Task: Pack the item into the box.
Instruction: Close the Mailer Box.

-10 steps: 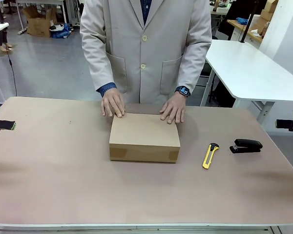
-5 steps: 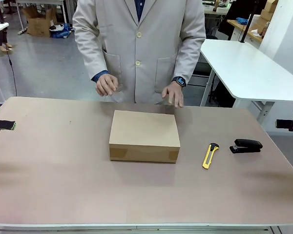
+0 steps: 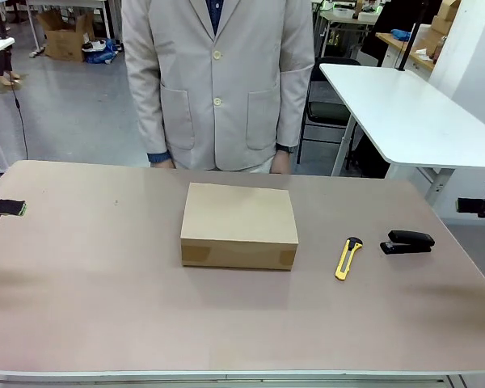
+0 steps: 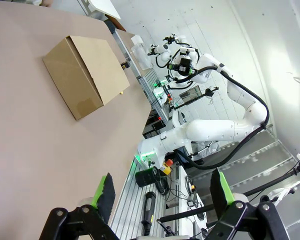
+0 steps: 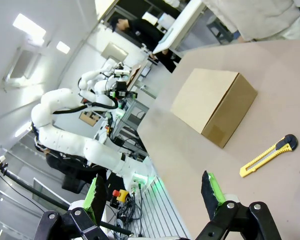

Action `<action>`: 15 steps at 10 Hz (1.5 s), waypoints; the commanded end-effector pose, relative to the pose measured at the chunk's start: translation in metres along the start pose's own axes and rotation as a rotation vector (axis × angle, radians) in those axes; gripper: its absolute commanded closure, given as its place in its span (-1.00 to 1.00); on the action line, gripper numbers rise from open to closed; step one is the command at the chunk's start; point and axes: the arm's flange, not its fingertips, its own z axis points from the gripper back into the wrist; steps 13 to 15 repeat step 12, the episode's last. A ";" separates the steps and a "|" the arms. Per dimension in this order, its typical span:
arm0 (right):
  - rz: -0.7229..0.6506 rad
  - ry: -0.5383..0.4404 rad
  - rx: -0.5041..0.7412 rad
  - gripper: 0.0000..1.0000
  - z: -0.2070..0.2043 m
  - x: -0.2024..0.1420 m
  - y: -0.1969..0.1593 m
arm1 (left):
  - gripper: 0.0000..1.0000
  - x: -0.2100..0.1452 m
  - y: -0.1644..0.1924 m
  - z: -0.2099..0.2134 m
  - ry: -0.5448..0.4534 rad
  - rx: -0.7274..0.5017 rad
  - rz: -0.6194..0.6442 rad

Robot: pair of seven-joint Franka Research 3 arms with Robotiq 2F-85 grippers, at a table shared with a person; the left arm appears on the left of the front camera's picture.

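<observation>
The box sits shut near the middle of the tabletop, its flap lid down flat and its plain brown sides bare; I take it as my landmark. The pouch I cannot see anywhere on the tabletop, and whether it lies inside the shut box I cannot tell. To the right of the box, well apart from it, lies a yellow utility knife, and just beyond that, farther from the box, a black stapler. Behind the box, at the far edge of the tabletop, a person in a light coat stands with arms hanging down, hands off the box and mostly hidden behind the tabletop edge. My left pincer hovers far to the left of the box, at the tabletop's left edge, and my right pincer hovers far to the right of the box, past the stapler. From my left wrist I see my left pincer with its green-padded fingers spread wide and nothing between them, the box lying well ahead. From my right wrist the right pincer likewise stands fully open and empty, with the box ahead and the knife nearer to me beside it.
</observation>
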 end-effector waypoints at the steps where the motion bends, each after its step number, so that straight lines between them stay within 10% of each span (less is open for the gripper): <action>1: 0.001 0.010 0.004 -1.00 0.000 -0.001 0.002 | -1.00 -0.001 -0.002 0.000 -0.005 0.002 -0.006; 15: 0.001 0.010 0.004 -1.00 0.000 -0.001 0.002 | -1.00 -0.001 -0.002 0.000 -0.005 0.002 -0.006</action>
